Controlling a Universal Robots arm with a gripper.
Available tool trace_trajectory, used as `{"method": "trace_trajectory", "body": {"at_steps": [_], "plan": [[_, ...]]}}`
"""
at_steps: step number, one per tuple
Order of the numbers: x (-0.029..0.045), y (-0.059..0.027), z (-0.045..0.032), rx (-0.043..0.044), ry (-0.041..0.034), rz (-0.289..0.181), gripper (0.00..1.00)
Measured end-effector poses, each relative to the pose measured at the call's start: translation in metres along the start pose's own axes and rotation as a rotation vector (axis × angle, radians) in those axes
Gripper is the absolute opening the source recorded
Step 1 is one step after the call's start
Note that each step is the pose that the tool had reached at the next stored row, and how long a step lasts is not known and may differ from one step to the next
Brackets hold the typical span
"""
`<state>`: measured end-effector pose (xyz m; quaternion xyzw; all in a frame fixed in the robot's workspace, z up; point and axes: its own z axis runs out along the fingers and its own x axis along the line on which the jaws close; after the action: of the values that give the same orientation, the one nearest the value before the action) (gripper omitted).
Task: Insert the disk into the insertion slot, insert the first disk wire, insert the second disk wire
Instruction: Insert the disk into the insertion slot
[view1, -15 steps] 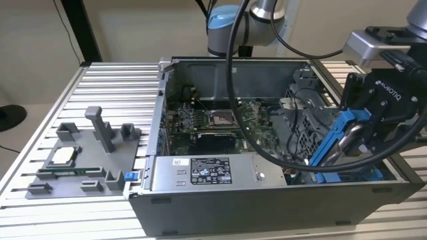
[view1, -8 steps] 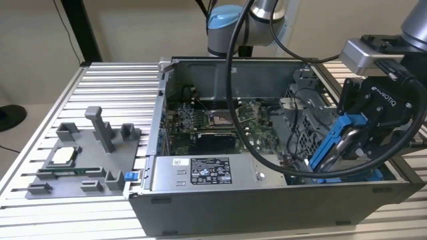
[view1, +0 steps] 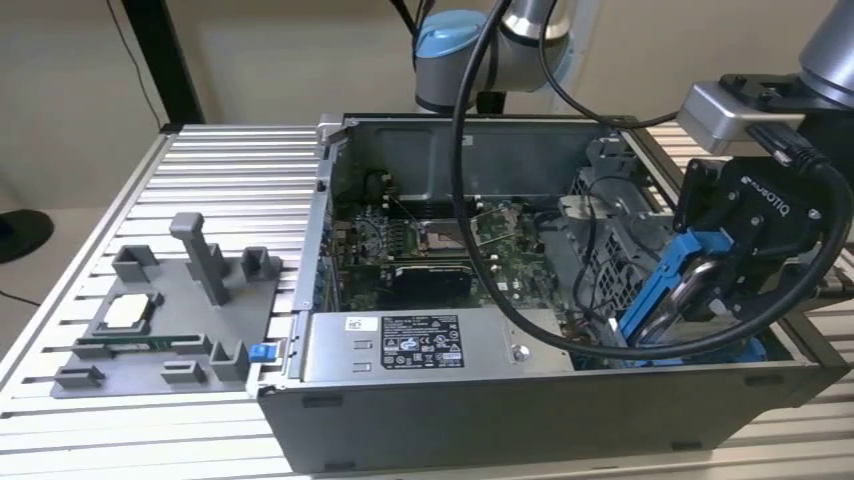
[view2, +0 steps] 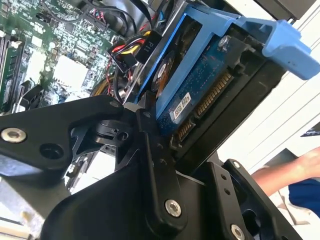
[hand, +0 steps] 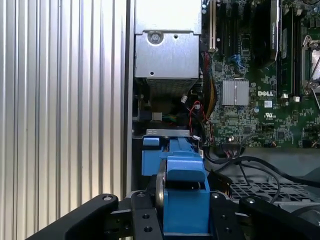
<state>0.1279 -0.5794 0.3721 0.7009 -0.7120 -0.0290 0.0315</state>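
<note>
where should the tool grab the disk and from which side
Pinch the disk across its thin blue carrier at the connector end, coming from that end, leaving the far end free for the insertion slot. The tool holds it so.

In the exterior view's lower middle, a white printed label is sitting on the grey power-supply box, its lines too fine to read. White lettering is running along the gripper housing. In the second wrist view, a white code is marking a black connector, and a small sticker is sitting on the disk. In the first wrist view, a white logo is standing on the motherboard.
</note>
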Motion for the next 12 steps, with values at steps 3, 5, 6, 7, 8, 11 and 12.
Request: {"method": "trace_trajectory", "body": {"at_steps": [3, 5, 6, 7, 8, 11, 12], "plan": [[0.0, 0.0, -0.0001, 0.0, 0.0002, 0.0, 1.0], [0.0, -0.0001, 0.0, -0.0001, 0.0, 0.0, 1.0], [0.0, -0.0001, 0.0, -0.0001, 0.0001, 0.0, 1.0], [0.0, -0.0001, 0.0, -0.0001, 0.0, 0.0, 1.0], [0.0, -0.0001, 0.0, -0.0001, 0.0001, 0.0, 1.0], [0.0, -0.0001, 0.0, -0.0001, 0.0001, 0.0, 1.0], [0.0, 0.0, 0.0001, -0.0001, 0.0001, 0.0, 1.0]]}}
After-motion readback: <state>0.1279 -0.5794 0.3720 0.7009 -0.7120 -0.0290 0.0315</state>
